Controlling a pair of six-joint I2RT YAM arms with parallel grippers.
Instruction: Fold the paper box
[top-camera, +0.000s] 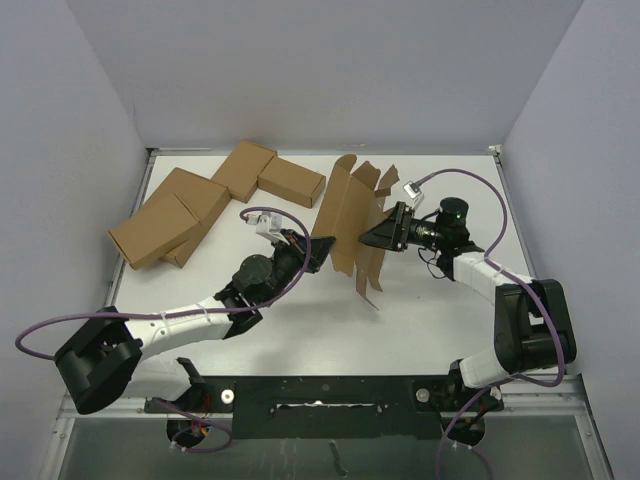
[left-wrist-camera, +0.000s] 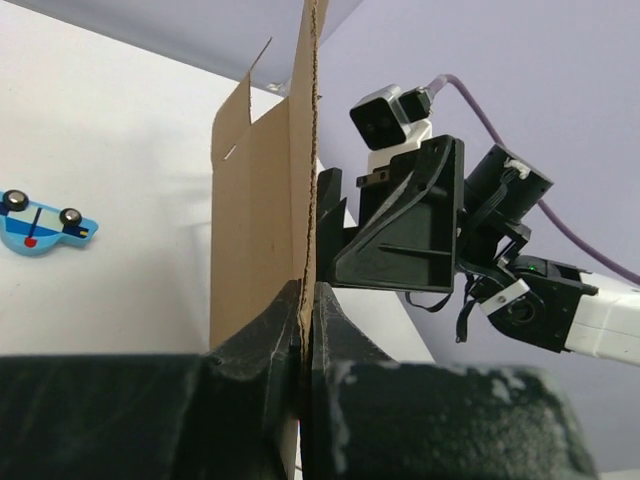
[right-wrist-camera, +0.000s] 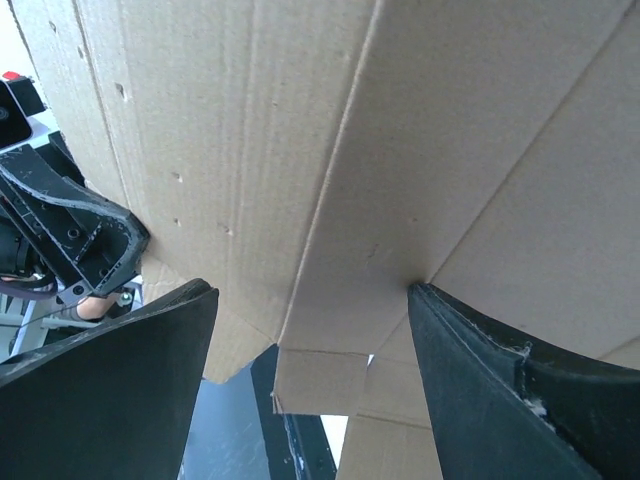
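a: where's the paper box (top-camera: 350, 215)?
b: held up on edge over the middle of the desk (top-camera: 420, 320), nearly upright, flaps fanned out; a cluster of cartons (top-camera: 205, 200) lies well apart at the back left
a: left fingers (left-wrist-camera: 305, 300)?
b: pinched tight on one edge of the sheet
a: right fingers (top-camera: 384, 232)?
b: spread wide, facing the sheet's opposite side; not clamping it

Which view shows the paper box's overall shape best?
Top external: the whole paper box, flaps included, stands upright. Left wrist shows its edge pinched by the left fingers, plus a side panel and a flap; right wrist only a close-up panel.
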